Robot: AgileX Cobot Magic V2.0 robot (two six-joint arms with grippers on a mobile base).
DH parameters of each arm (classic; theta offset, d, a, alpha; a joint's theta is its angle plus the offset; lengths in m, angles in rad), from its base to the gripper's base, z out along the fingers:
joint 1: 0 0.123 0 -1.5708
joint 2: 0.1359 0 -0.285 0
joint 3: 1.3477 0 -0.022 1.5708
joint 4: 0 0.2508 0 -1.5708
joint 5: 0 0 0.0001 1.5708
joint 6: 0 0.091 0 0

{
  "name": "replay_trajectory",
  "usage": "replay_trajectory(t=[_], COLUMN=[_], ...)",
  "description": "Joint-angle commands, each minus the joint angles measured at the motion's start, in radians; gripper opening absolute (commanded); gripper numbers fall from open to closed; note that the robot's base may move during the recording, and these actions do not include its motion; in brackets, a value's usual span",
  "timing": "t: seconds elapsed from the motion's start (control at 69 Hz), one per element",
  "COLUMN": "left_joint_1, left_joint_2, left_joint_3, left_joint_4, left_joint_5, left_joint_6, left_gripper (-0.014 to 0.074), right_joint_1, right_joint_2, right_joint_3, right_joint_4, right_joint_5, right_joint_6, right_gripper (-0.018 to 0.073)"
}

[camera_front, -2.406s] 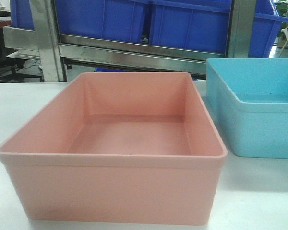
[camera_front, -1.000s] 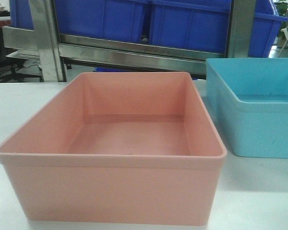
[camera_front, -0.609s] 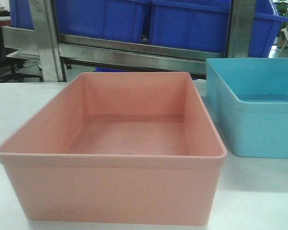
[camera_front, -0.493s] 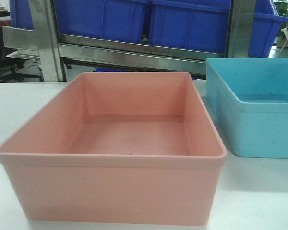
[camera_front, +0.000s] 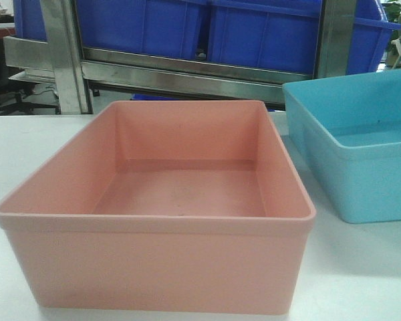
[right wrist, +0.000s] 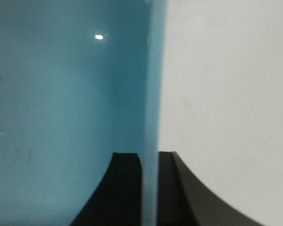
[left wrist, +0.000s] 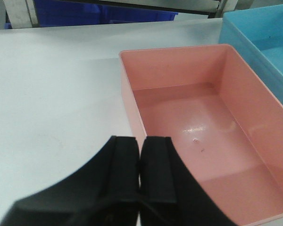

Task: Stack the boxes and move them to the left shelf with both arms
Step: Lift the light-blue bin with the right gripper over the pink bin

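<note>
Pink tub (camera_front: 154, 267) sits flat on the table (camera_front: 361, 274), empty. Blue tub (camera_front: 361, 174) stands just beside it on the right, with its rim slanting upward toward the right. Right gripper (right wrist: 150, 157) is clamped on the blue tub's wall (one finger inside, one outside). Left gripper (left wrist: 140, 146) grasps nothing. Its fingers are pressed together, near the pink tub's left wall.

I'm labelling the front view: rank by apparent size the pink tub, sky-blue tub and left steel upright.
Largest: pink tub, though nearest the camera.
Next: sky-blue tub, cropped at the right edge; true size may match.
Smallest: left steel upright.
</note>
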Motion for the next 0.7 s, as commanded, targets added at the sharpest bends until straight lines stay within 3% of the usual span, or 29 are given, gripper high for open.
replay_trajectory(t=[0.0, 0.188, 0.377, 0.536, 0.681], left_joint_1=[-0.008, -0.008, -0.008, -0.008, -0.008], left_joint_2=[-0.005, -0.005, -0.005, -0.005, -0.005], left_joint_3=[-0.029, -0.029, -0.029, -0.029, -0.029], left_joint_4=[-0.015, -0.015, -0.015, -0.015, -0.015], left_joint_5=[-0.075, -0.075, -0.077, -0.078, -0.088], left_joint_6=[-0.001, -0.001, -0.001, -0.001, -0.001], left_gripper=[-0.0015, -0.0015, -0.0015, -0.0015, -0.0015], right_joint_1=[-0.006, 0.019, 0.100, 0.210, 0.366], right_joint_2=[-0.149, -0.328, -0.489, -0.566, -0.582], right_joint_3=[-0.047, -0.047, -0.047, -0.045, -0.044], right_joint_4=[0.023, 0.043, 0.043, 0.043, 0.043], right_joint_5=[-0.014, 0.082, 0.188, 0.262, 0.256], right_joint_6=[0.021, 0.134, 0.272, 0.480, 0.675], right_gripper=[0.0055, 0.0055, 0.0055, 0.0055, 0.0055])
